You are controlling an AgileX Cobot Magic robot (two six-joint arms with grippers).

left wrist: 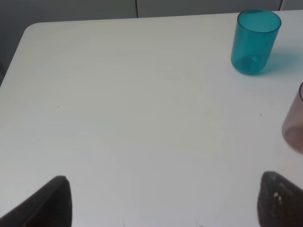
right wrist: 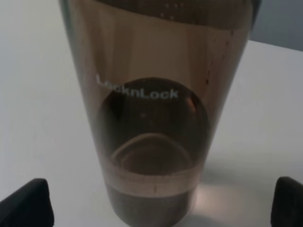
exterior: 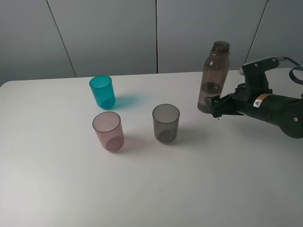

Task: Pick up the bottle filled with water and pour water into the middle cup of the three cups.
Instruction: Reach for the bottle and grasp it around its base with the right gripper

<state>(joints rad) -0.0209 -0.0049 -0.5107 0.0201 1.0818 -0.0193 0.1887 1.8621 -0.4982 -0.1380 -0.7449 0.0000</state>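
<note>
The smoky pinkish-brown bottle [exterior: 215, 75] stands upright on the white table at the right, with a little water in its bottom. My right gripper [exterior: 211, 107] is open, one finger on each side of the bottle's base. The right wrist view shows the bottle [right wrist: 151, 118] close up between the fingertips [right wrist: 28, 205], with gaps on both sides. The three cups stand to the left: teal cup [exterior: 102, 91] at the back, pink middle cup [exterior: 108, 131] in front of it, grey cup [exterior: 166, 123] nearest the bottle. My left gripper [left wrist: 165, 203] is open over bare table.
The left wrist view shows the teal cup [left wrist: 254, 41] and an edge of the pink cup [left wrist: 294, 125]. The table [exterior: 189, 189] is white, with its far edge against a grey panelled wall [exterior: 109, 33].
</note>
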